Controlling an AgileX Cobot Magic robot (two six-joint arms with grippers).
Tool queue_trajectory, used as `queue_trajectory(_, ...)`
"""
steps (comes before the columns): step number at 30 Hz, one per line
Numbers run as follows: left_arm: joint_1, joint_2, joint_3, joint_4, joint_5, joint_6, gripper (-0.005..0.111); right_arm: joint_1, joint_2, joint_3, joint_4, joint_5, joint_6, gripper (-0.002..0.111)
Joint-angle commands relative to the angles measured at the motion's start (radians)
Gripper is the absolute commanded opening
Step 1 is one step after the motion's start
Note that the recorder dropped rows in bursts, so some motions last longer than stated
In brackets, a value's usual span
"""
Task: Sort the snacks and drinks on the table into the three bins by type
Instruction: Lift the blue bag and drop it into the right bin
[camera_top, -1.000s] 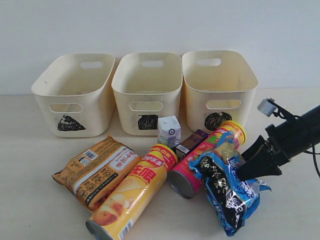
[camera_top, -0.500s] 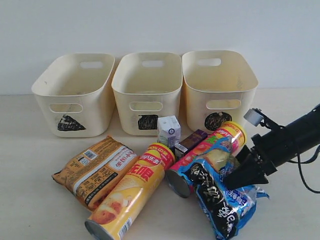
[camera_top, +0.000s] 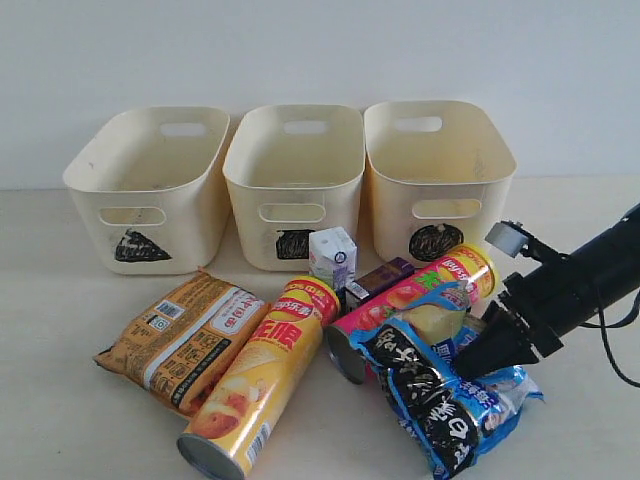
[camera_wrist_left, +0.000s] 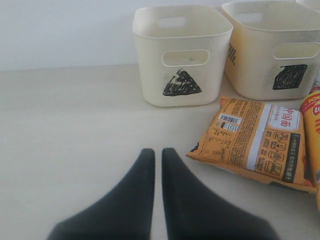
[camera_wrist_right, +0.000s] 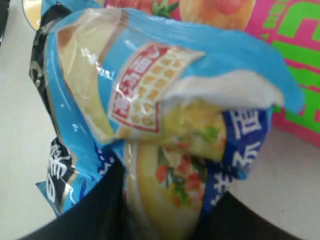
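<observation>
My right gripper is closed on the right side of the shiny blue-black bag, whose crumpled foil bulges between the dark fingers. The bag lies against the pink tube. The yellow tube lies beside the orange-brown bag. A white carton and a dark purple carton stand just behind the tubes. My left gripper is shut and empty over bare table, to the side of the orange-brown bag.
Three cream bins stand in a row at the back: triangle, square, circle. All look empty. A pale wall runs behind them. The right arm's cable hangs at the far right edge.
The right gripper moved left and drew its fingers in on the blue-black bag. The bag, both tubes and the orange-brown bag were shoved a little to the left.
</observation>
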Motion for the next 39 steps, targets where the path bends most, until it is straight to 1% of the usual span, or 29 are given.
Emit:
queue_trajectory(1,0.003,-0.008,0.004,-0.008,-0.007,0.001,0.004,-0.001,-0.058,-0.003,-0.05,-0.048,0.03,0.0)
queue_trajectory(9,0.003,-0.008,0.004,-0.008,-0.007,0.001,0.004,-0.001,-0.226,0.084,-0.1,-0.048,0.064,0.0)
queue_trajectory(15,0.003,-0.008,0.004,-0.008,-0.007,0.001,0.004,-0.001,-0.325,0.109,-0.062,-0.048,0.073,0.0)
queue_trajectory(22,0.003,-0.008,0.004,-0.008,-0.007,0.001,0.004,-0.001,-0.403,0.109,-0.028,-0.048,0.132,0.0)
queue_trajectory(24,0.003,-0.008,0.004,-0.008,-0.007,0.001,0.004,-0.001,-0.425,0.095,-0.007,-0.048,0.182,0.0)
queue_trajectory(25,0.003,-0.008,0.004,-0.008,-0.007,0.001,0.004,-0.001,-0.439,0.062,0.005,-0.048,0.293,0.0)
queue_trajectory(28,0.003,-0.008,0.004,-0.008,-0.007,0.001,0.004,-0.001,-0.439,0.003,0.005,-0.048,0.438,0.0)
queue_trajectory(30,0.003,-0.008,0.004,-0.008,-0.007,0.001,0.004,-0.001,-0.439,-0.025,0.014,-0.048,0.478,0.0)
queue_trajectory(35,0.003,-0.008,0.004,-0.008,-0.007,0.001,0.004,-0.001,-0.439,-0.149,0.107,-0.054,0.621,0.0)
queue_trajectory(36,0.003,-0.008,0.004,-0.008,-0.007,0.001,0.004,-0.001,-0.439,-0.166,0.11,-0.087,0.628,0.0)
queue_trajectory(37,0.003,-0.008,0.004,-0.008,-0.007,0.001,0.004,-0.001,-0.439,-0.19,0.111,-0.178,0.653,0.0)
queue_trajectory(38,0.003,-0.008,0.004,-0.008,-0.007,0.001,0.004,-0.001,-0.439,-0.198,0.111,-0.228,0.664,0.0)
queue_trajectory(39,0.003,-0.008,0.004,-0.008,-0.007,0.001,0.004,-0.001,-0.439,-0.214,0.113,-0.332,0.681,0.0)
